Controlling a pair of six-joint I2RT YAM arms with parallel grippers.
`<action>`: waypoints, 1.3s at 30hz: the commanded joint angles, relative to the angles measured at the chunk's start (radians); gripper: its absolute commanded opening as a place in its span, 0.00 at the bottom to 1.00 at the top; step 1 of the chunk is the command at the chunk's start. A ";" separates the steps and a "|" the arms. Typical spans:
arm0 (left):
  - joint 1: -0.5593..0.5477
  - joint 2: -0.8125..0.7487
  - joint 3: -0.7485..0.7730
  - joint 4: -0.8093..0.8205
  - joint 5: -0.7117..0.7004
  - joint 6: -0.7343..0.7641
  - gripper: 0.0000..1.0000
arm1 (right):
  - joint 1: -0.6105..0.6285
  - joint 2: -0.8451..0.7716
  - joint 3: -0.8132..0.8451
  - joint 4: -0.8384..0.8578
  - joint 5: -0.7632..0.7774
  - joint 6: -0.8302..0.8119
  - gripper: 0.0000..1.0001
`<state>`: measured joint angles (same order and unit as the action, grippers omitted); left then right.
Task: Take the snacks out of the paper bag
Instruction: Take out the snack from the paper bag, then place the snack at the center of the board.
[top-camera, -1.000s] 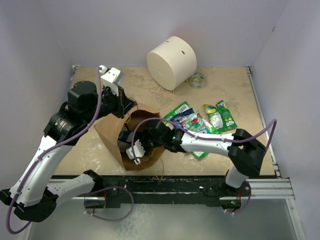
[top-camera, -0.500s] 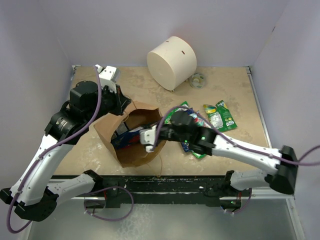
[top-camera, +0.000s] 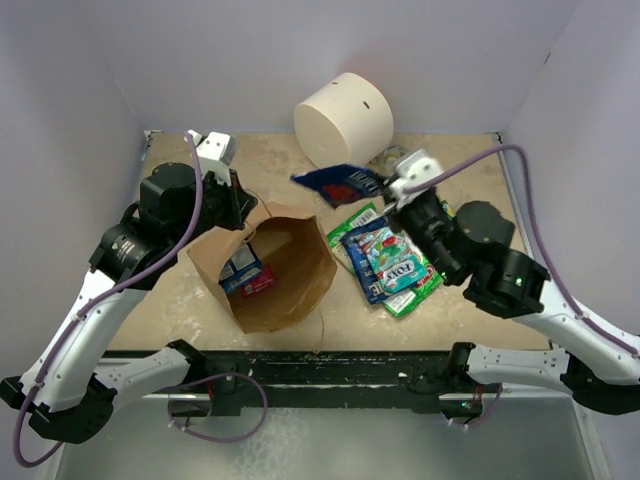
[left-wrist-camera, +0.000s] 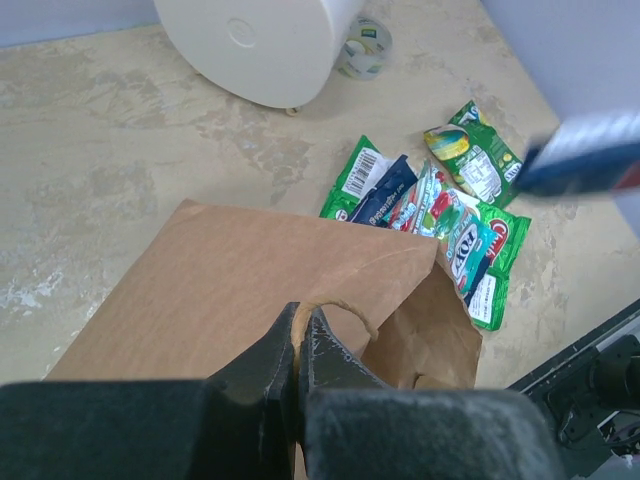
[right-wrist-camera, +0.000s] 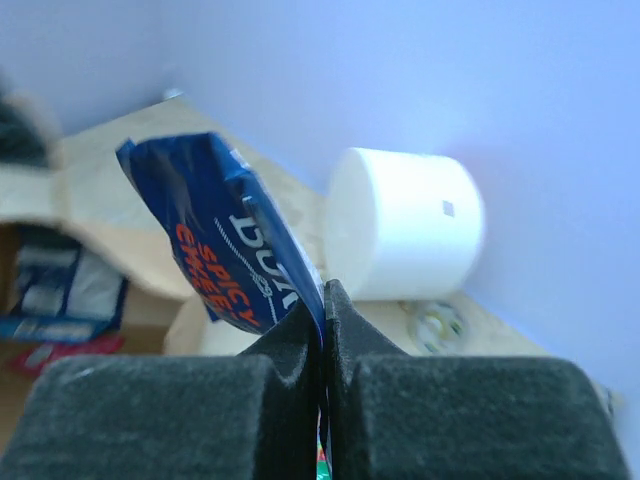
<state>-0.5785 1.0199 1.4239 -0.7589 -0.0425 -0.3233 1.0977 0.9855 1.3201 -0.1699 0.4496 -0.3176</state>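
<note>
The brown paper bag (top-camera: 285, 285) lies open on the table. A blue-and-white packet (top-camera: 240, 268) and a small red packet (top-camera: 262, 285) lie inside it. My left gripper (top-camera: 243, 208) is shut on the bag's twisted handle (left-wrist-camera: 345, 312) at the rim; the bag takes up the lower middle of the left wrist view (left-wrist-camera: 230, 280). My right gripper (top-camera: 388, 187) is shut on a dark blue snack packet (top-camera: 335, 182) and holds it in the air to the right of the bag. In the right wrist view the packet (right-wrist-camera: 215, 250) hangs from my jaws (right-wrist-camera: 323, 292). Several green and blue packets (top-camera: 388, 258) lie on the table right of the bag.
A big white cylinder (top-camera: 342, 124) stands at the back, with a small clear tape roll (top-camera: 397, 157) next to it. Walls close the table at the left, back and right. The pile of packets also shows in the left wrist view (left-wrist-camera: 440, 215).
My right gripper has come out of the bag with the dark blue packet and has risen up and to the right. The left gripper has kept its hold on the bag.
</note>
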 joint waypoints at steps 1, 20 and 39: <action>-0.002 -0.023 -0.013 0.019 -0.023 -0.023 0.00 | -0.019 0.026 0.130 -0.016 0.456 0.147 0.00; -0.001 -0.001 0.031 0.015 -0.008 -0.014 0.00 | -0.462 0.320 0.181 -0.214 -0.001 1.002 0.00; -0.002 -0.024 0.004 0.008 0.005 -0.036 0.00 | -0.794 0.235 -0.402 -0.083 -0.507 1.380 0.00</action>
<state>-0.5785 1.0130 1.4178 -0.7734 -0.0509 -0.3412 0.3222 1.2739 0.9840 -0.3000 -0.0223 1.0050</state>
